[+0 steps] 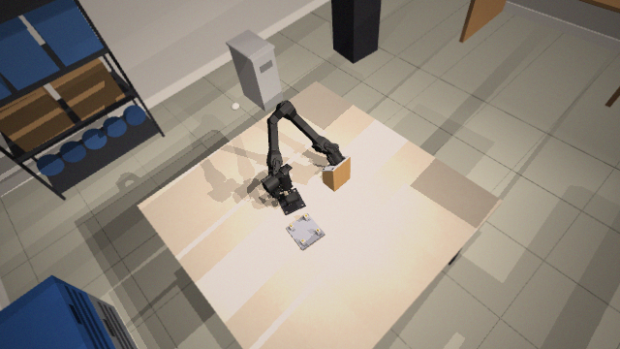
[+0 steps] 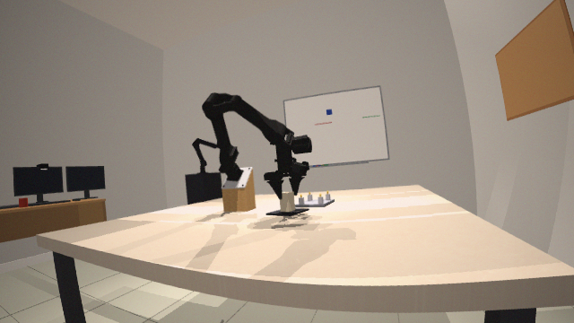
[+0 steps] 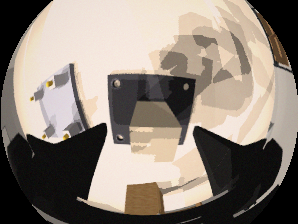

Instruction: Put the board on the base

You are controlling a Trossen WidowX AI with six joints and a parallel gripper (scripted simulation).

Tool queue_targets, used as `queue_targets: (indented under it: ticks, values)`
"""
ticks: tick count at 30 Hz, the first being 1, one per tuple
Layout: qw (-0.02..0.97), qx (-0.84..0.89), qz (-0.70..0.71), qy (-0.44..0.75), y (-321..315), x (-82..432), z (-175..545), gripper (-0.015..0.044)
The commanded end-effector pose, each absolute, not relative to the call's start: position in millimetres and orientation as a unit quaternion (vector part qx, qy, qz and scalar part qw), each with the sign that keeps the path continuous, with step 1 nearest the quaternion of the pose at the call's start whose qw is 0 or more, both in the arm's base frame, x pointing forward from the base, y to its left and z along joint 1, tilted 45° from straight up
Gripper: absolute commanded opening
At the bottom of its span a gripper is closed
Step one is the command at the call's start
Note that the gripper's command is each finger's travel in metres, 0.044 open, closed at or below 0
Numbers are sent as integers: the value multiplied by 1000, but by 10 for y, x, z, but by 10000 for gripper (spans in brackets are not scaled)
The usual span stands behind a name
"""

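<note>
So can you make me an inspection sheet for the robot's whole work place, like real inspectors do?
Surface: pale table top, striped with light and shadow.
Black board: flat on the table, handle up, not on the base.
Grey base: beside the board, four gold-topped posts standing up.
Clutter: small white round thing on the floor near a grey cabinet.
Tool: open, fingers on either side of the handle, holding nothing.
Cables: nothing seen.
Surroundings: whiteboard on the wall; red cup-like thing on a desk.
</note>
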State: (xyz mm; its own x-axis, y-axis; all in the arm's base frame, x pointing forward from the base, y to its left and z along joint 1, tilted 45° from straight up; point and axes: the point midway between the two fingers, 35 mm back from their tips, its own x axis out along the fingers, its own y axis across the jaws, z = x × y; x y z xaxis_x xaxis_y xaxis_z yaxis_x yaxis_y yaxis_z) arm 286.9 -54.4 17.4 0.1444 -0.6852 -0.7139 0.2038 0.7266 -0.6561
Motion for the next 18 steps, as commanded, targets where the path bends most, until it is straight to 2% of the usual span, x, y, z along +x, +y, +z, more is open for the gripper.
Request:
queue_targets:
  ticks: [1,17,18]
  values:
    - [720,-216,-305,584,-600,2835,96,440]
    - [720,-217,-306,584,-757,2840,-43,440]
    - [720,-217,-306,584,-757,2840,-43,414]
